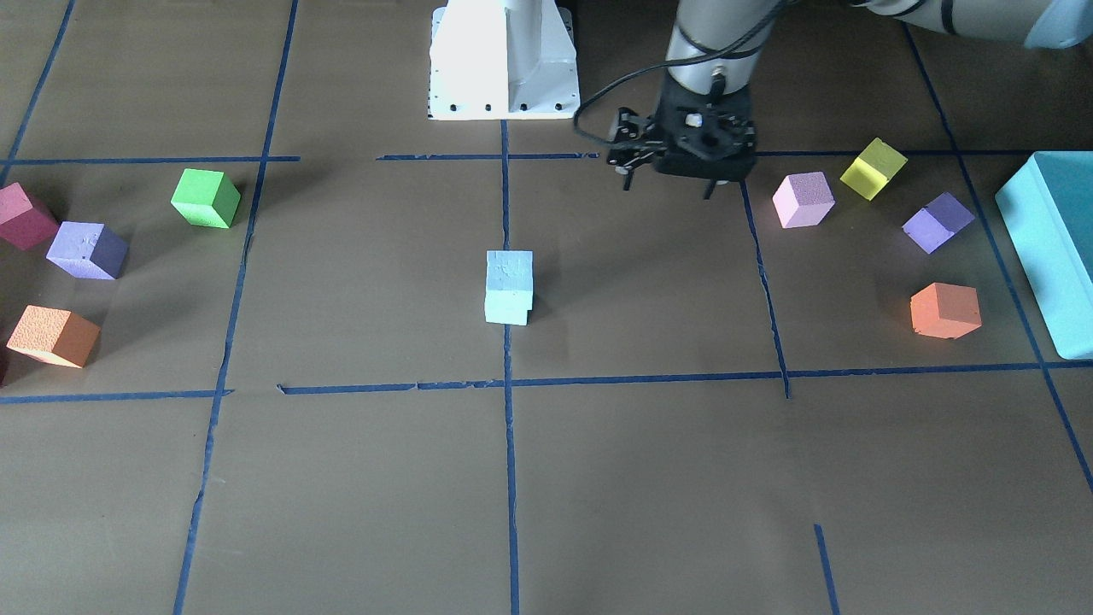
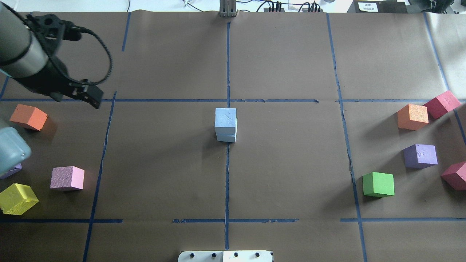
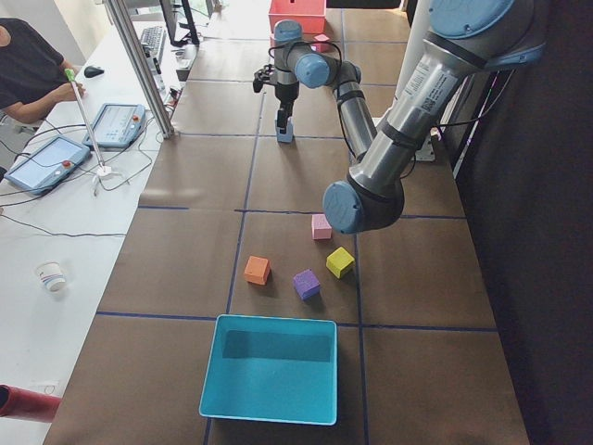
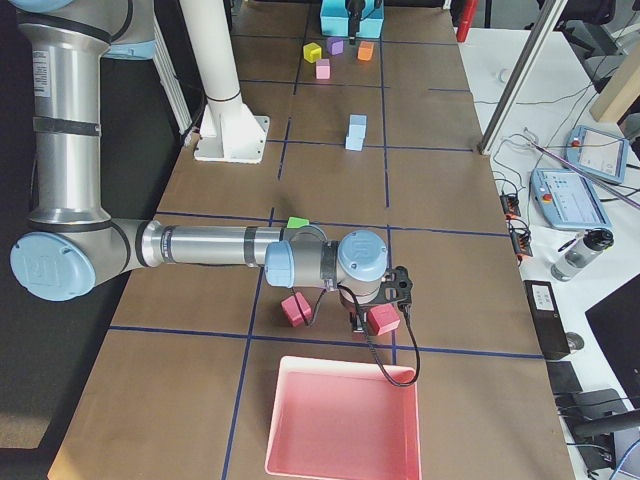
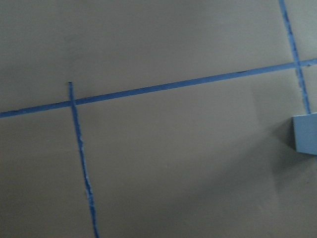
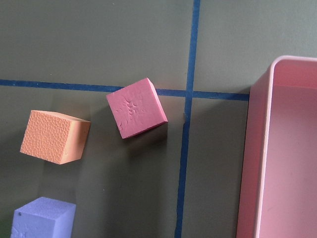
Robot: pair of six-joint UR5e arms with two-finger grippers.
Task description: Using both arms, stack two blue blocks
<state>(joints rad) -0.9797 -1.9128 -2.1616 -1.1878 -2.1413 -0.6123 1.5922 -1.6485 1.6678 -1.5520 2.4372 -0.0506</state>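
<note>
Two blue blocks (image 1: 509, 286) stand stacked at table centre, well apart from the left gripper (image 1: 668, 181), the nearer one, jaws spread and empty; right gripper (image 4: 375, 320) far off, jaws indiscernible

- My left arm (image 3: 389, 139) is a run of silver-grey tubes, with thin black rings where tube meets joint and a small dark marking printed on one tube.
- My right arm (image 4: 200, 245) is built the same: grey tubes and thick round joints.
- Smooth, round, light-blue joint caps (image 3: 345, 206) close off each joint.
- My left gripper (image 1: 668, 186) is black and blocky, with bare linkage bars on one side and two thin fingers.
- A black cable (image 2: 108, 52) runs from that wrist in a loose loop.
- My pedestal (image 1: 504, 60) is white and flares into a flat foot, with a row of dark bolts along its edge.
</note>
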